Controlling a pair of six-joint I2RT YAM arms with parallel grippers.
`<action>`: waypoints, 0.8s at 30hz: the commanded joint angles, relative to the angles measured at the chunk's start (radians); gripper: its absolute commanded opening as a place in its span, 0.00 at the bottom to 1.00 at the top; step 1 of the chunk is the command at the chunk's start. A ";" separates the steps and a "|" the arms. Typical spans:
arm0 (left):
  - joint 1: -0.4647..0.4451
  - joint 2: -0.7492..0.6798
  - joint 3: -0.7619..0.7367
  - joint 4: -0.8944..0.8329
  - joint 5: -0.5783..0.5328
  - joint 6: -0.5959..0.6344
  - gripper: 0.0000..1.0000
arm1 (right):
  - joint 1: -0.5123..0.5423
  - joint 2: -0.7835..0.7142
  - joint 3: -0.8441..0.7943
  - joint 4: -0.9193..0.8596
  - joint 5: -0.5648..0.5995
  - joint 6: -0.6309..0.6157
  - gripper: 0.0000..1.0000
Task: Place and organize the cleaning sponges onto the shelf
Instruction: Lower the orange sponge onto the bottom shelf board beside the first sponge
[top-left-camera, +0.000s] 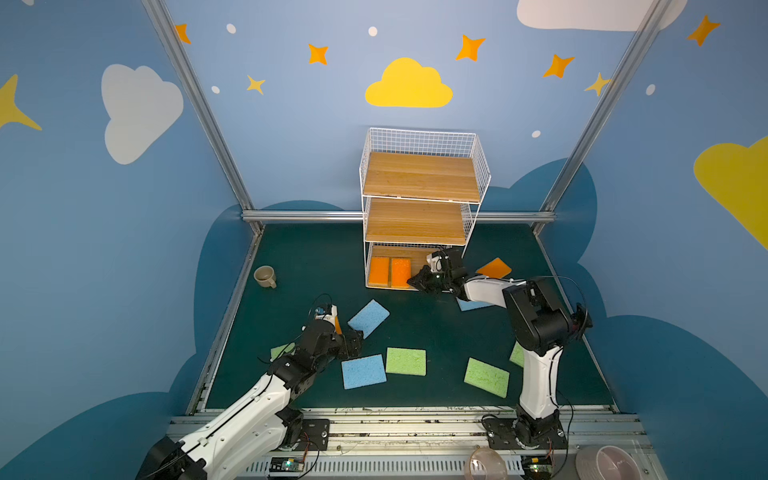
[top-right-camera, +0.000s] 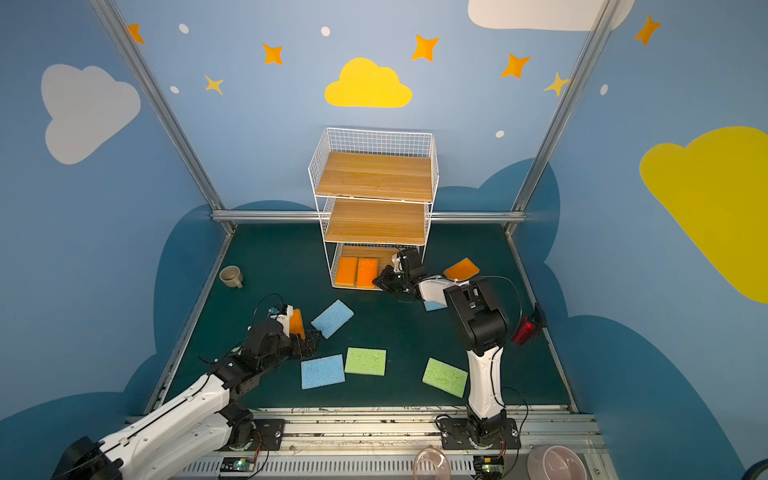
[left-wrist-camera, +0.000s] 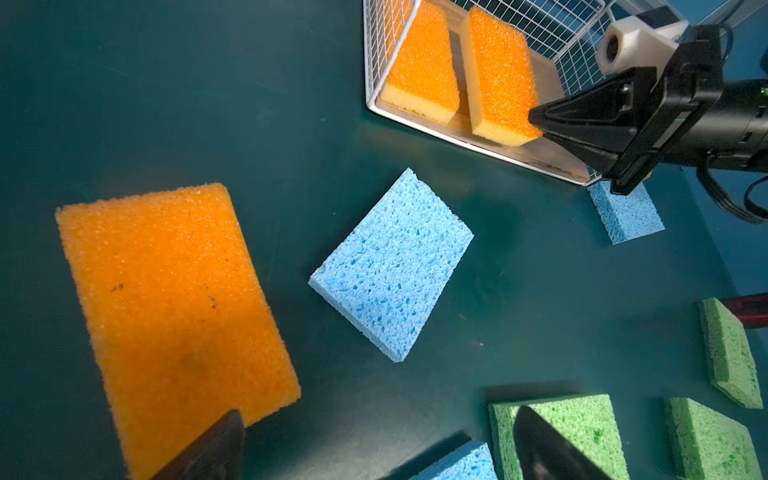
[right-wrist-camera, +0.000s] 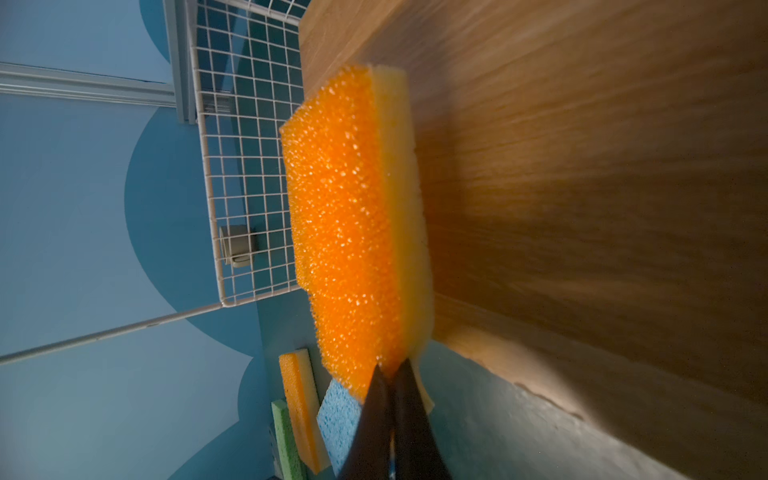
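Observation:
The white wire shelf (top-left-camera: 419, 174) stands at the back. Two orange sponges (top-left-camera: 379, 271) (top-left-camera: 401, 272) lie side by side on its bottom board. My right gripper (top-left-camera: 411, 282) (right-wrist-camera: 388, 370) is shut, its tips touching the near end of the right-hand orange sponge (right-wrist-camera: 345, 228). My left gripper (top-left-camera: 358, 343) (left-wrist-camera: 382, 453) hangs open over the mat, nothing between its fingers, with an orange sponge (left-wrist-camera: 174, 316) beside one finger. On the mat lie blue sponges (top-left-camera: 368, 318) (top-left-camera: 363, 371), green sponges (top-left-camera: 406, 361) (top-left-camera: 486, 377) and an orange sponge (top-left-camera: 493, 268) right of the shelf.
A beige mug (top-left-camera: 264, 276) stands at the mat's left edge. A blue sponge (top-left-camera: 471, 304) and a green sponge (top-left-camera: 517, 355) are partly hidden by the right arm. Another green sponge (top-left-camera: 281, 351) shows under the left arm. A clear bowl (top-left-camera: 486, 463) sits on the front rail.

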 joint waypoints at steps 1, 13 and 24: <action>0.008 -0.009 -0.011 0.012 -0.031 -0.017 1.00 | -0.003 0.027 0.044 -0.044 0.039 0.008 0.00; 0.028 -0.025 -0.008 -0.025 -0.100 -0.100 1.00 | -0.001 0.086 0.091 -0.045 0.007 0.010 0.00; 0.049 -0.048 -0.010 -0.046 -0.111 -0.115 1.00 | 0.012 0.114 0.114 -0.014 -0.022 0.028 0.00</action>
